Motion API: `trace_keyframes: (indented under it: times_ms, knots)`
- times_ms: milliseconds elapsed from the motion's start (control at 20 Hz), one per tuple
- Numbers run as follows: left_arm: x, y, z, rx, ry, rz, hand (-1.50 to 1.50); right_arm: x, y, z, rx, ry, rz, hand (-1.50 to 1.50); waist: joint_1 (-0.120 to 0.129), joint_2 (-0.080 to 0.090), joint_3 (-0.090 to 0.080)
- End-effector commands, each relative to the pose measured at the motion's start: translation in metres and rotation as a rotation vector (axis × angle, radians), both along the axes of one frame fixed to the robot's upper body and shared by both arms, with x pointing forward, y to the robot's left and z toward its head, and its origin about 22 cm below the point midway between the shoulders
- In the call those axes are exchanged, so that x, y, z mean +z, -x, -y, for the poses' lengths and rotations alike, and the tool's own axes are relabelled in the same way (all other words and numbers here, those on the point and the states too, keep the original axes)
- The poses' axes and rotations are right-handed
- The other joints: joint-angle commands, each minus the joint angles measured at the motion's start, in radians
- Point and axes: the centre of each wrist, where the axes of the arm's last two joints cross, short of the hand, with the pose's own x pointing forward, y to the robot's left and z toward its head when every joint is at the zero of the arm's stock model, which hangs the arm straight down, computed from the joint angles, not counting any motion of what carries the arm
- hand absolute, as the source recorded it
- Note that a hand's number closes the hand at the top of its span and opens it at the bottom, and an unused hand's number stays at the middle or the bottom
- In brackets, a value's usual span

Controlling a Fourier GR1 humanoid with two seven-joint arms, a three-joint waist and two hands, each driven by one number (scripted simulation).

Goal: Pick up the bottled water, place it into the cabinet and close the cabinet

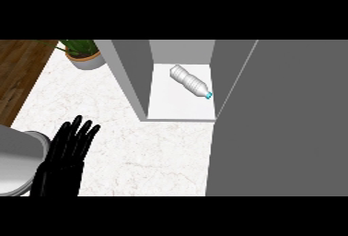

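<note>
The bottled water (pixel 189 81) lies on its side on the white floor of the grey cabinet (pixel 182 105), blue cap toward the front right. The cabinet's grey door (pixel 282 120) fills the right of the head view, swung wide open, clear of the opening. My left hand (pixel 68 147) rests at the lower left over the counter, fingers straight and pointing up, holding nothing. It is well apart from the cabinet. My right hand does not show; the door covers that side.
A potted plant (pixel 84 54) stands at the back left beside the cabinet's left wall. The white marble counter (pixel 136 138) meets a wooden floor edge (pixel 17 73) at the left. A grey rounded object (pixel 17 159) sits at the lower left.
</note>
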Motion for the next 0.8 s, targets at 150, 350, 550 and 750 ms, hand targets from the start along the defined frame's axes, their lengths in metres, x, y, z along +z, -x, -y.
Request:
trace_keyframes:
  times_ms: [150,350,550,750]
  knots:
    - [0.004,0.020,-0.030,0.025,0.021,-0.017,-1.50,0.052,0.000,-0.013,0.140,0.167,0.198,1.50,0.019,-0.007,-0.007]
    - [0.011,0.024,-0.048,0.018,0.016,-0.018,-1.50,0.048,-0.001,-0.021,0.169,0.122,0.168,1.50,0.033,-0.003,-0.009]
    - [0.019,0.032,-0.063,-0.004,0.012,-0.008,-1.50,0.039,0.002,-0.033,0.112,-0.019,0.080,1.50,0.056,0.005,-0.008]
    - [0.018,0.034,-0.069,-0.019,0.004,0.000,-1.50,0.029,0.000,-0.044,0.133,-0.117,0.053,1.50,0.090,0.018,-0.009]
